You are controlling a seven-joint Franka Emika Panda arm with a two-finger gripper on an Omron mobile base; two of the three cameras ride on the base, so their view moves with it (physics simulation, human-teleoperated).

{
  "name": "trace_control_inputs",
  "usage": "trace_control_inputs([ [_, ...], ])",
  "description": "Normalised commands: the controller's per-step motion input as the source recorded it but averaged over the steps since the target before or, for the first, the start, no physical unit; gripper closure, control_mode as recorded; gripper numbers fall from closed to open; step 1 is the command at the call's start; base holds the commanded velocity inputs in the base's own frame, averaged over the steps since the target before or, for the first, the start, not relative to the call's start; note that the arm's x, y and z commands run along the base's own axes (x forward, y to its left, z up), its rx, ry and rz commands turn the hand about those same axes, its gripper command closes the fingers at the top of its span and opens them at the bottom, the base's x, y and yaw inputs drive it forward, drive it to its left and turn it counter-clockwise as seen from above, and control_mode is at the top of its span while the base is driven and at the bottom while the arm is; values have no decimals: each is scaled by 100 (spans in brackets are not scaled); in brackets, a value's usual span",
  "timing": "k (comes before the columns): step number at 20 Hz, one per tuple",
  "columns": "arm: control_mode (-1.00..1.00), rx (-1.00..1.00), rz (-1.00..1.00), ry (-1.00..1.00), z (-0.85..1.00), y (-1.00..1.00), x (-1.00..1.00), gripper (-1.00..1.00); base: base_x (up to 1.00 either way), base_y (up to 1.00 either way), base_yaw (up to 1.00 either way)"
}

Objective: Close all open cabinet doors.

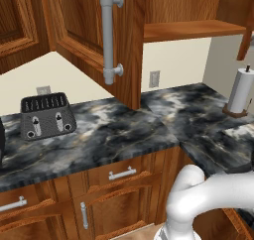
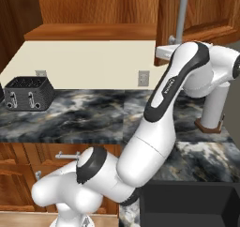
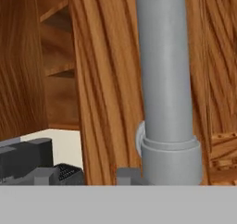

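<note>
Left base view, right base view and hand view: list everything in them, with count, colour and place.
cabinet doors: two, reddish-brown, swung open over the counter
bar handles: two, grey, upright on those doors
shelves: two, wooden, inside the open cabinet
counter: one, dark marbled, running round the corner
toaster: one, dark grey, on the counter at the left
paper towel roll: one, white on a brown stand, on the counter at the right
wall outlets: two, grey, on the cream wall
drawers: two, wooden with silver pulls, under the counter
arm: one, white with dark joints, reaching up to one door
gripper: one, light grey, shut beside one handle's lower end
</note>
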Motion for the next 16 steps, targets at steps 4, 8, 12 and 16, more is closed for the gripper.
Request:
trace_control_inputs([
  [4, -100, 3, 11, 0, 0, 33, 91, -100, 0, 0, 0],
  [8, -100, 3, 11, 0, 0, 28, 90, -100, 0, 0, 0],
  [12, -100, 3, 9, 0, 0, 29, 91, -100, 0, 0, 0],
  [16, -100, 2, 4, 0, -1, 31, 92, -100, 0, 0, 0],
])
